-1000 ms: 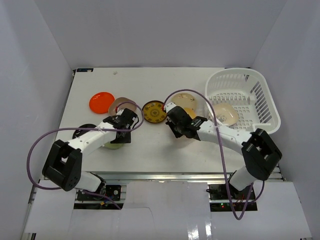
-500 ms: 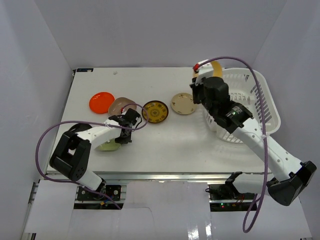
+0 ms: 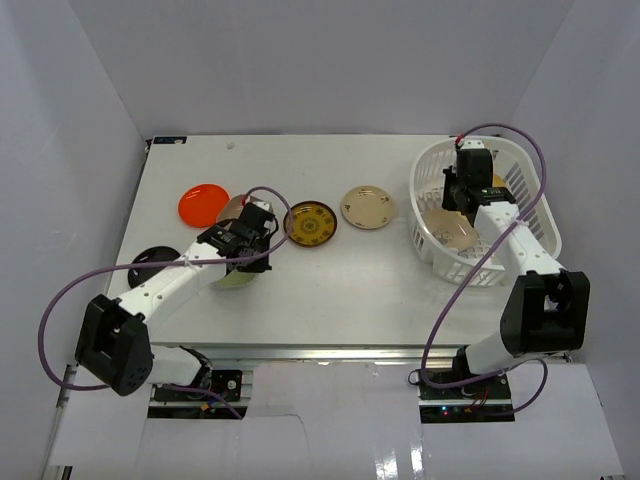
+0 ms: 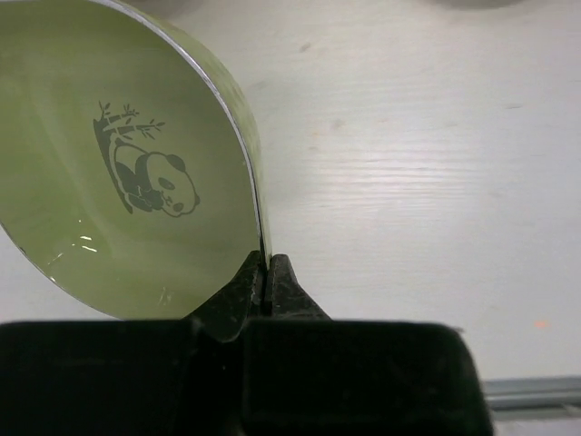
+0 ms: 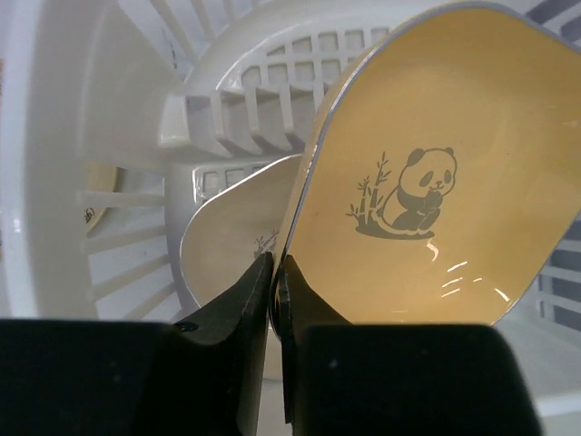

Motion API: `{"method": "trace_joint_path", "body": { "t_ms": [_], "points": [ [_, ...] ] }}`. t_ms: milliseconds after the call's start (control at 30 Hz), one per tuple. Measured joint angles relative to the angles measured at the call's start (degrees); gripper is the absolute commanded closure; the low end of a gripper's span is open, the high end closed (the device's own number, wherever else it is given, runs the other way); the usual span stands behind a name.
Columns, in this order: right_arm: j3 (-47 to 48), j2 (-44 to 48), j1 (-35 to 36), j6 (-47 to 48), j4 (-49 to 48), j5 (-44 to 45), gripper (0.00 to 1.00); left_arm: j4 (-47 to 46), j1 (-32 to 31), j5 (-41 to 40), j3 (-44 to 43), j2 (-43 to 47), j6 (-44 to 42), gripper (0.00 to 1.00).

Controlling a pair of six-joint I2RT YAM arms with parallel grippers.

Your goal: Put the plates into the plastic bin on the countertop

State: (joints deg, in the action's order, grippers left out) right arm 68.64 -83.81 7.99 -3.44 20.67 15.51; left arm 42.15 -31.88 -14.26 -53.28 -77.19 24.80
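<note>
My right gripper (image 5: 275, 272) is clamped on the rim of a yellow plate (image 5: 436, 182), which spreads right of the jaws and shows a panda-and-bamboo print. Just beyond them is the white slotted plastic bin (image 5: 204, 123), with a cream plate (image 5: 238, 227) inside. My left gripper (image 4: 266, 272) pinches a green plate (image 4: 118, 182) with the same panda, left of its jaws, above the white countertop (image 4: 408, 182).

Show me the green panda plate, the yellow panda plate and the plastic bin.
green panda plate (image 4: 136, 182), left wrist view, its printed face.
yellow panda plate (image 5: 436, 200), right wrist view, its printed face.
plastic bin (image 3: 414, 195), top external view, its left rim.
</note>
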Motion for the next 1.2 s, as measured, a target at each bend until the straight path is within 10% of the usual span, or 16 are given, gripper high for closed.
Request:
{"method": "trace_joint_path", "body": {
  "t_ms": [267, 667, 900, 1200],
  "points": [
    [-4.3, -1.7, -2.2, -4.8, -1.3, -8.9, 0.32, -0.1, -9.4, 4.6, -23.9, -2.4, 0.0, 1.00],
    [-15.9, 11.2, -1.1, -8.7, -5.4, -23.2, 0.36, -0.4, -20.2, 5.8, -58.2, -29.6, -1.9, 1.00],
    [-17.7, 21.4, -0.4, -13.2, -4.0, -22.4, 0.19, 1.0, -22.8, 6.4, -72.2, -39.4, -2.1, 1.00],
    [-4.6, 35.6, -3.7, -15.0, -3.7, -5.9, 0.44, -5.4, -25.3, 8.4, -81.3, -45.4, -2.4, 1.00]
  ]
}}
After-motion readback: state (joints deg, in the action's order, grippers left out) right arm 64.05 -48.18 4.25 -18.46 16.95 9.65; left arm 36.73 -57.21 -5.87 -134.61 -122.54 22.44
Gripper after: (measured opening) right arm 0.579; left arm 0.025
